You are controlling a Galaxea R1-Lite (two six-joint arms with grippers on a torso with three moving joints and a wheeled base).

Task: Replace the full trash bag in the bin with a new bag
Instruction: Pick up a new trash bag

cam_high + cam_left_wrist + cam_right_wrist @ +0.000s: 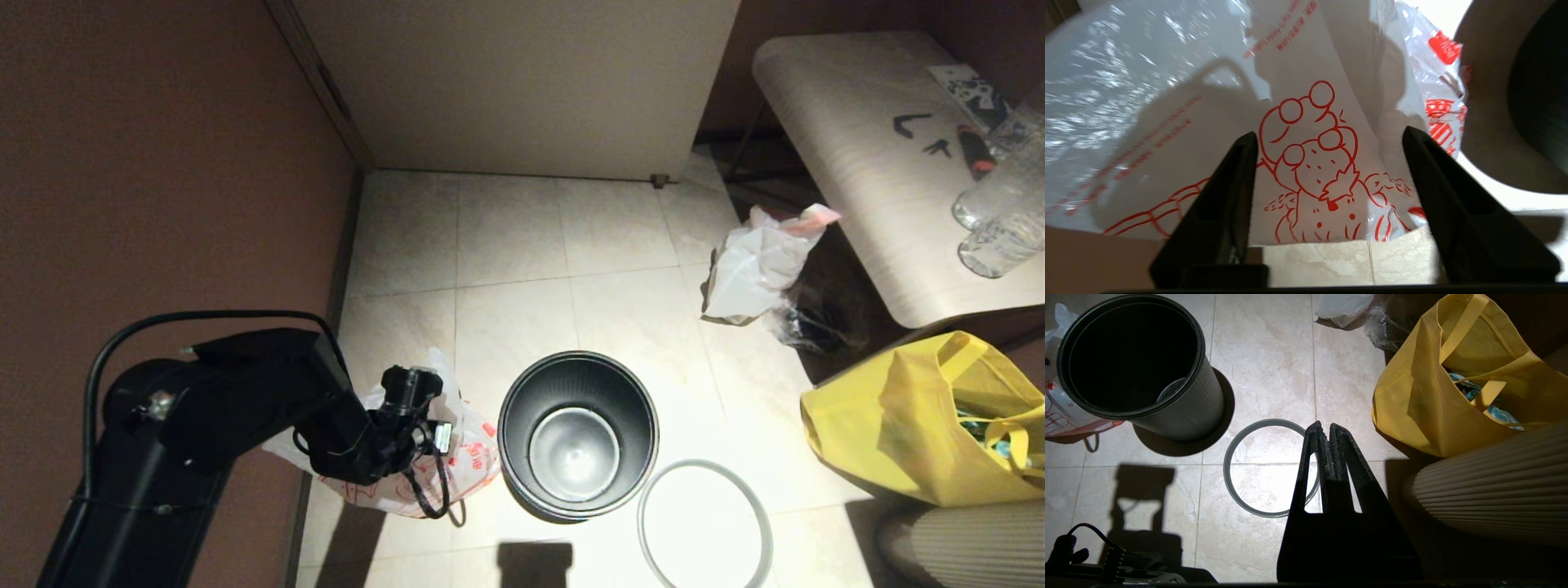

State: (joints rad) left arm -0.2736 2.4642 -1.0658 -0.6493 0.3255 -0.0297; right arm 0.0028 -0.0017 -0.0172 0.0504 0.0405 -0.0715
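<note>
The bin (578, 433), lower centre of the head view, stands upright w/ no liner; only its bare shiny bottom shows inside. Its grey ring (704, 525) is off, lying flat on the tiles at lower right of the bin, just beside it. A yellow tote (931, 425) at right edge sits open w/ teal and dark items in it, not identifiable. Next to it, lower right corner, a ribbed beige object (963, 543).

The new bag (457, 457) w/ red cartoon outline lies lower left of centre, against the bin's left side and by the wall. Left gripper (1329, 171) hangs over it, jaws spread wide, nothing between them; the cartoon print shows in the gap in the left wrist view. Whether the fingertips touch the plastic can't be told. The full trash bag (759, 261), whitish w/ pink top edge, sits upper right of centre by the table (865, 163), well apart from the bin. A small clear crumpled bag (796, 322) is just beside it.

Right gripper (1327, 435), seen in the right wrist view only, hangs above the ring, jaws pressed together, holding nothing.

Count: 1 bin, 1 ring, 3 plastic bags, 1 tote, approx. 2 clear bottles (1000, 204) on the table.

Floor: pale marbled tiles (506, 237), brightly lit near the ring. Brown wall (163, 163) at left, pale panel (522, 82) at top centre.
</note>
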